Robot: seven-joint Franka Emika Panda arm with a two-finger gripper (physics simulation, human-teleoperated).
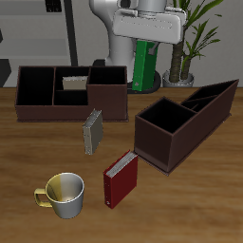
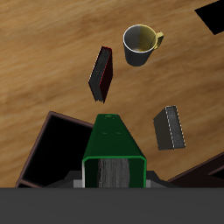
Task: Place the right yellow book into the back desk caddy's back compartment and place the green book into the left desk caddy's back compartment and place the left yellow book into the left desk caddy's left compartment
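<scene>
Aloft, green book (image 1: pixel 142 65) in gripper (image 1: pixel 144 40)

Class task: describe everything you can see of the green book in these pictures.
The green book is a plain, glossy-looking hardback with pale page edges visible in the wrist view. It hangs upright, lifted well off the table, gripped at its top by the claw. It hovers behind the left desk caddy, touching nothing but the claw's fingers.

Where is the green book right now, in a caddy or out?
Out: the gripper holds the green book in the air, above the table.
</scene>
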